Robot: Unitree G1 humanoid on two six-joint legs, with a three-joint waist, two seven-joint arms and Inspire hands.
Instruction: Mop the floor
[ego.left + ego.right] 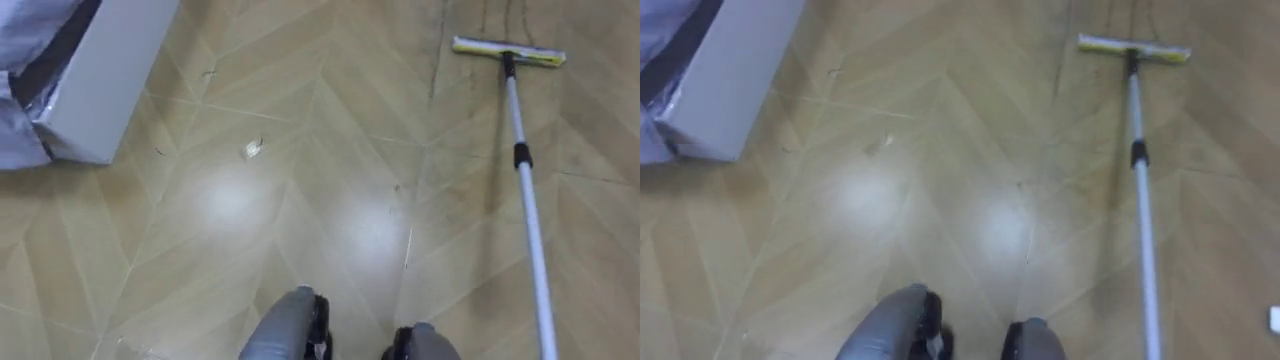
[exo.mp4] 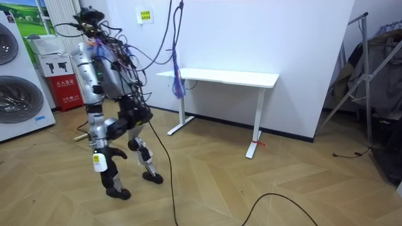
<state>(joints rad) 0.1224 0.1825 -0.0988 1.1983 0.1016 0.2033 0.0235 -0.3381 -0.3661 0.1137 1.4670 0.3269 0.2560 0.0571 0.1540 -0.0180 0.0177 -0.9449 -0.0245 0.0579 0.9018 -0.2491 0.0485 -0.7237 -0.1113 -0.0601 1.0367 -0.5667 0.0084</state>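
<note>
1. Box (image 1: 100, 90): white, at the upper left of the eye views, resting on the floor (image 1: 340, 150).
2. Scrap (image 1: 252, 148): a small pale piece lying on the floor near the box, to its right; judged not yet cleared.
3. Floor: wood pattern with 2 glare patches ahead of the robot. No wet trail can be made out, so most of the mopping is judged to be left.
4. Mop (image 1: 521, 150): on the robot's right, with its yellow head (image 1: 508, 51) flat on the floor among dark streaks. The pole runs to the lower right edge; what holds it cannot be told.
5. Left hand (image 2: 99, 161): in the room view, low beside the leg. The robot stands bent forward between washers (image 2: 16, 94) and tabletop (image 2: 232, 76). The hand's state cannot be told.
</note>
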